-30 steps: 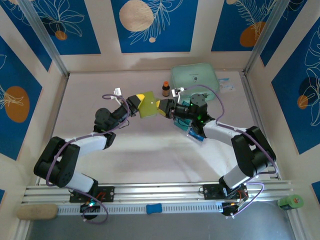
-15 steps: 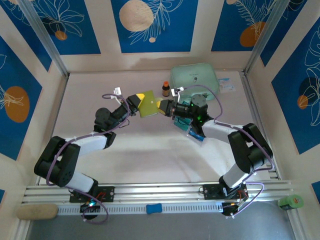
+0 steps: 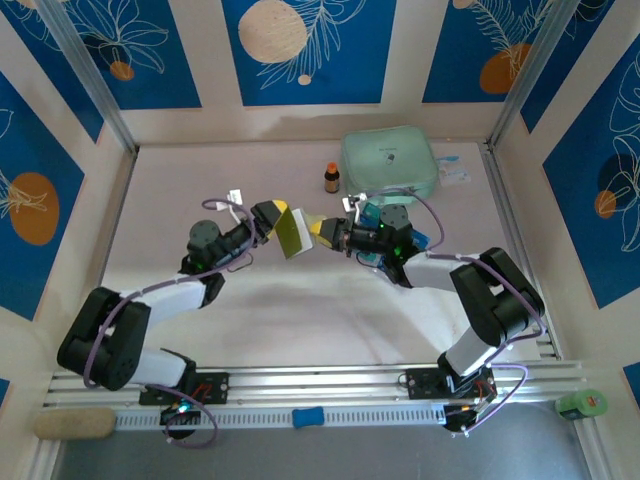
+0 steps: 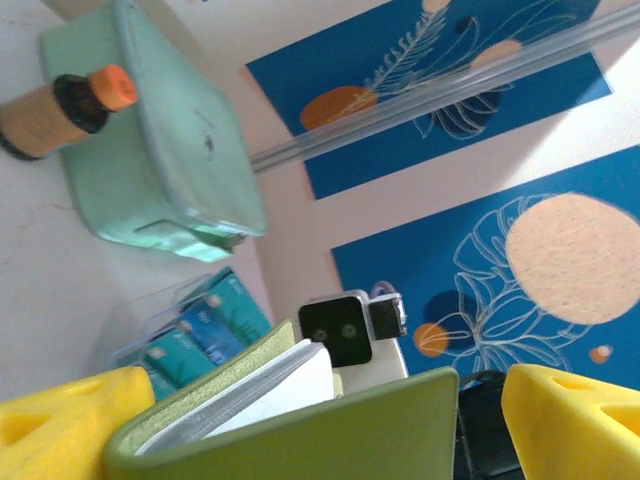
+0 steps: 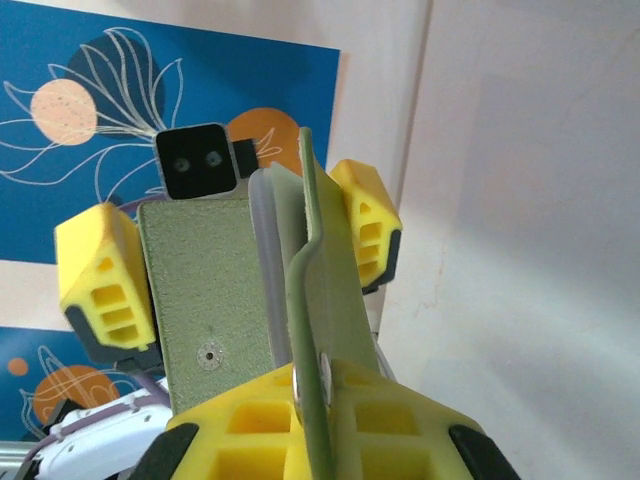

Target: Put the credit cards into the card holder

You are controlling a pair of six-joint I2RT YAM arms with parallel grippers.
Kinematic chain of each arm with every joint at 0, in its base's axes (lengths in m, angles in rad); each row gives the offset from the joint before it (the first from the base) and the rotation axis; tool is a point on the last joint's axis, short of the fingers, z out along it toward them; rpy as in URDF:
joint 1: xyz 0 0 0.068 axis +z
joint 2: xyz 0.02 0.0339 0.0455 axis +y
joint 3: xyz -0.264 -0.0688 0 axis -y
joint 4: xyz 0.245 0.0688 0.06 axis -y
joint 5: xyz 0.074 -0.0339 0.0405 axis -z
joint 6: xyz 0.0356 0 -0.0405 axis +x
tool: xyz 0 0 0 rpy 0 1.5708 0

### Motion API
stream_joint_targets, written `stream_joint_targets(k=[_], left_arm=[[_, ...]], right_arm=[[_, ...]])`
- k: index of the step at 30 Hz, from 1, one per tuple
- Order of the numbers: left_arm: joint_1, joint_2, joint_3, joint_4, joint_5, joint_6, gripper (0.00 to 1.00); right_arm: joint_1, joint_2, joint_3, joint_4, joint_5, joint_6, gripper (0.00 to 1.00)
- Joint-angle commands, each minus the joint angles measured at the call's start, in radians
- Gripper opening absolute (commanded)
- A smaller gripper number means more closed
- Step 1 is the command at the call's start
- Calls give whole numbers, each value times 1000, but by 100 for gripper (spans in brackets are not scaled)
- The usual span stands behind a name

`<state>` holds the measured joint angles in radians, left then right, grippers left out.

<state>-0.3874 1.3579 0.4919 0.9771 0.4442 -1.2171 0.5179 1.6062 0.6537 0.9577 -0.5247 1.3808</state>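
The olive-green card holder (image 3: 293, 231) hangs above the table's middle, held between the two arms. My right gripper (image 3: 322, 231) is shut on one flap; in the right wrist view its yellow fingers (image 5: 270, 420) pinch that flap's edge at the snap. The other flap (image 5: 205, 290) faces the left wrist camera. My left gripper (image 3: 278, 220) is open, and the holder (image 4: 300, 430) sits partly spread between its wide-apart fingers, showing pale inner pockets. Teal-blue credit cards (image 4: 205, 335) lie in a clear tray behind, on the table.
A large mint-green zip case (image 3: 388, 160) lies at the back right. Just left of it stands a small brown bottle with an orange cap (image 3: 331, 178). Blue patterned walls enclose the table on three sides.
The left gripper has opened from its grip on the card holder. Both grippers and the holder moved nearer. The right gripper closed on the flap.
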Motion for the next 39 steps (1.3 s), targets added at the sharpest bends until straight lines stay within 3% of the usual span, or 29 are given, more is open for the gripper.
stream_joint_targets(k=[1, 9, 15, 26, 39], left_arm=[[17, -75, -17, -161, 4, 134, 98], [20, -243, 53, -634, -79, 382, 100], [0, -271, 189, -1026, -181, 552, 100], [-46, -226, 195, -1146, -263, 634, 100], [-175, -93, 294, -1255, -415, 748, 100]], right_arm=[[24, 10, -32, 7, 46, -45, 0], [95, 40, -106, 6, 158, -84, 0], [157, 89, -124, 11, 245, -96, 0], [241, 238, -145, 83, 363, -79, 0], [269, 240, -198, 111, 436, -65, 0]])
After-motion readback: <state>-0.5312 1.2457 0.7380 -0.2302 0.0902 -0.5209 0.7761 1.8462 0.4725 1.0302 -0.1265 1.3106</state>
